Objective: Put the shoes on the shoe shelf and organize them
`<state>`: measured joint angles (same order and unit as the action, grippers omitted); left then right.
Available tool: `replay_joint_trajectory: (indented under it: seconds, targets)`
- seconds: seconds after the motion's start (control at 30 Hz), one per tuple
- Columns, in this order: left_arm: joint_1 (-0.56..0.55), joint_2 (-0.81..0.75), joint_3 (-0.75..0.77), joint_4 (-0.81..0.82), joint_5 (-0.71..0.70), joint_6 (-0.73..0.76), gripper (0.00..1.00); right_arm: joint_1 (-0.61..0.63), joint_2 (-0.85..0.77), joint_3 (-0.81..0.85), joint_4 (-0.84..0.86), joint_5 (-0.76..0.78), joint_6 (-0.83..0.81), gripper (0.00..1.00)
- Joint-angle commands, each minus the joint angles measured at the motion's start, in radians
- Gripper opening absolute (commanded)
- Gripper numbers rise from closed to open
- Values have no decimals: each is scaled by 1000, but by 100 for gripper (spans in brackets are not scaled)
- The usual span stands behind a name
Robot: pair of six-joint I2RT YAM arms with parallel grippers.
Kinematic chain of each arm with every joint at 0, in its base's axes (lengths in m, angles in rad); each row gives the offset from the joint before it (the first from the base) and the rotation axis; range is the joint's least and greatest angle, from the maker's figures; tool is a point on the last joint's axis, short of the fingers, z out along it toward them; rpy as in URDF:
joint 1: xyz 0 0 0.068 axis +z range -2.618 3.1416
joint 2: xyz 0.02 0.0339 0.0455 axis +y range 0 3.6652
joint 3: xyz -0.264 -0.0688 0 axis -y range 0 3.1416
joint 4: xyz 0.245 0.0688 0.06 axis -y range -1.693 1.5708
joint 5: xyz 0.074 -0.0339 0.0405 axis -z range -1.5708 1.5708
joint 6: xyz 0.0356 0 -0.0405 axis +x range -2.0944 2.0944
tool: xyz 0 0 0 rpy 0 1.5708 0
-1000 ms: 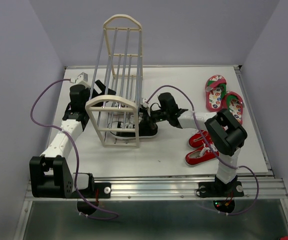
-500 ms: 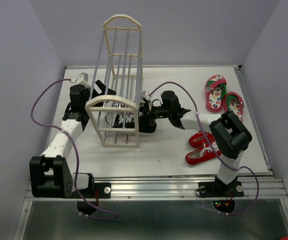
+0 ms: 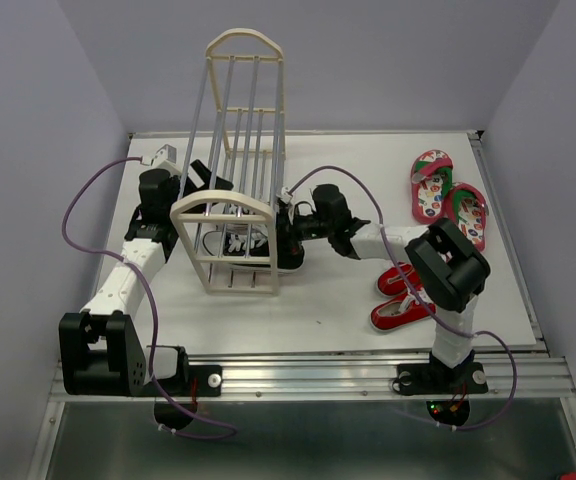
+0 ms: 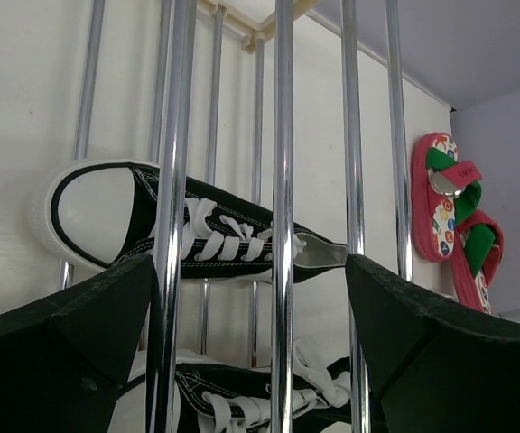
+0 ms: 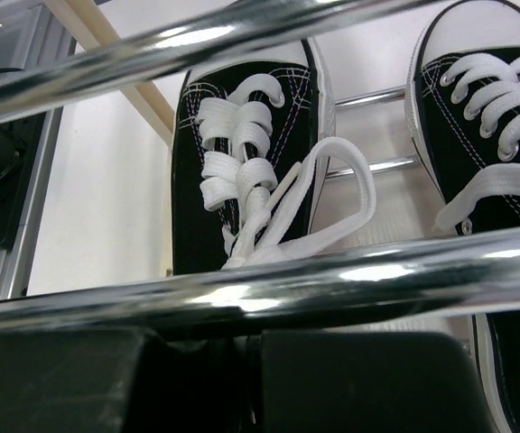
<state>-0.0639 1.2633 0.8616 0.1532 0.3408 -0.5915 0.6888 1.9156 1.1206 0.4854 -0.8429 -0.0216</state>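
Note:
The shoe shelf stands left of centre, its grey rods crossing the left wrist view. My left gripper is open at the shelf's left side, with rods between its fingers. My right gripper reaches in from the right. It is shut at the heel of a black sneaker, and a rod hides the contact. A second black sneaker lies beside it inside the shelf. Two red sneakers and two pink flip-flops lie on the table to the right.
The right arm's purple cable loops over the table between the shelf and the flip-flops. The raised table edge runs close behind the flip-flops on the right. The left arm lies along the table's left side.
My right gripper has pushed left with the black sneaker, carrying it further in between the shelf's rods. The left arm and the shelf have not moved.

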Motion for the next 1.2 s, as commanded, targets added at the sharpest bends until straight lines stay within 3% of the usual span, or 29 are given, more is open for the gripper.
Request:
replay_joint_trajectory:
  seconds: [0.0, 0.37, 0.73, 0.9, 0.97, 1.07, 1.1, 1.17]
  targets:
    - [-7, -7, 25, 51, 17, 22, 99, 9, 20, 91, 142, -21, 6, 1]
    - [-7, 8, 24, 57, 27, 21, 99, 28, 82, 134, 168, 10, 18, 2]
    - [-7, 18, 24, 68, 27, 18, 99, 46, 86, 38, 260, -51, -58, 20]
    - [-7, 21, 20, 69, 26, 16, 99, 46, 115, 21, 303, -44, -52, 35]
    - [-7, 18, 19, 69, 24, 16, 99, 55, 123, 13, 337, -51, -35, 34]
    - [-7, 21, 20, 72, 23, 16, 99, 55, 132, -21, 448, -47, 17, 24]
    - [-7, 22, 20, 72, 23, 18, 99, 55, 137, -24, 459, -50, 18, 15]
    - [-7, 28, 24, 72, 24, 18, 99, 55, 143, -19, 461, -54, 18, 13]
